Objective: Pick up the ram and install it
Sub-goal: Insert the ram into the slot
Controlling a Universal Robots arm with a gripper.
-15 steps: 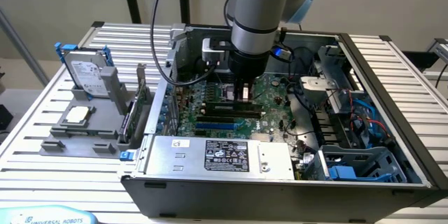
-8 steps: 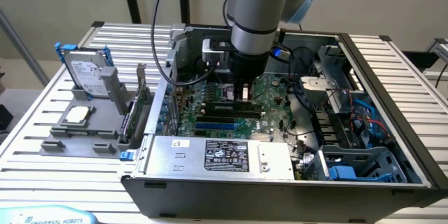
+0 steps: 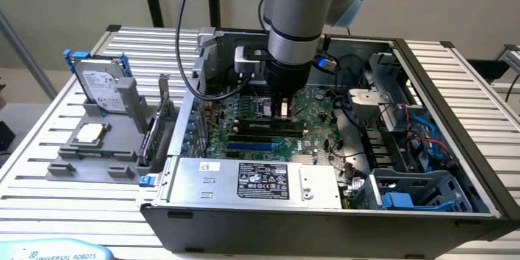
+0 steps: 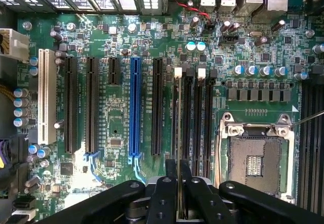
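The ram (image 4: 178, 148) is clamped edge-on in the end effector (image 4: 178, 204), held directly over a black memory slot (image 4: 188, 118) on the motherboard (image 4: 116, 128). Neighbouring slots flank it closely; the processor socket (image 4: 255, 155) lies just beside them.

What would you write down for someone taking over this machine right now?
Gripper: shut on the ram, held edge-on between the fingers.
Position: arm reaches down into the open computer case, with the ram over the black memory slots beside the empty processor socket.
Done: ram picked up and brought to the motherboard.
Left: whether it has entered a slot can't be told; the white latches look open, so seating isn't finished.
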